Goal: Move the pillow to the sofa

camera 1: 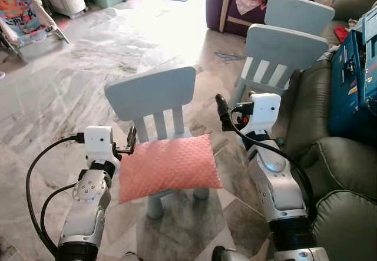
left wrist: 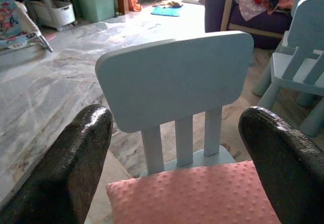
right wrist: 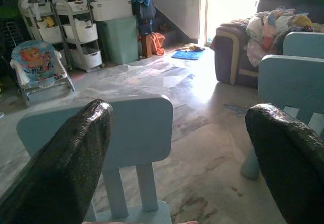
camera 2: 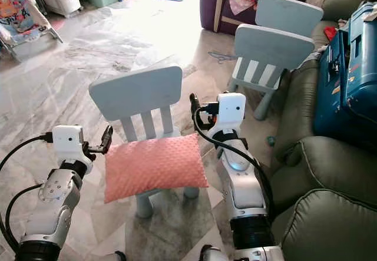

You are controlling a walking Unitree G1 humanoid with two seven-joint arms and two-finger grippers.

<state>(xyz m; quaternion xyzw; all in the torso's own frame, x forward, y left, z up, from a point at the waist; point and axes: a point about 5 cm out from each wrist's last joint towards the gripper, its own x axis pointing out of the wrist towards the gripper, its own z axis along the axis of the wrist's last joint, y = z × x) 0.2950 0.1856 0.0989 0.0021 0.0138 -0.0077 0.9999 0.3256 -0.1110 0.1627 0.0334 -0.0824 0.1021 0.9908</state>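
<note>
A grey-white marble floor [camera 1: 70, 90] runs through a lived-in room, bright with glare toward the far side. On it stands a small pale blue chair [camera 1: 154, 99], its slatted back turned away from the robot, and on that chair's seat lies the pink pillow [camera 1: 169, 167], dimpled and flat, overhanging the seat front. Two more pale blue chairs [camera 1: 283, 52] stand behind and to the right, close against a dark green sofa [camera 1: 336, 178] along the right side. A blue case [camera 1: 353, 84] rests on the sofa. Farther back sits a purple armchair [camera 1: 227, 7] heaped with clothes, and at far left a baby bouncer [camera 1: 23, 16] beside white storage racks [right wrist: 76, 32].

The left gripper [camera 1: 131, 140] is held at the pillow's left edge, its fingers [left wrist: 76, 163] spread apart on either side of the pillow's far corner; whether they touch it is hard to tell. The right gripper [camera 1: 222, 111] is raised above the pillow's right corner, clear of it, its fingers [right wrist: 66, 158] wide apart, facing the chair back.
</note>
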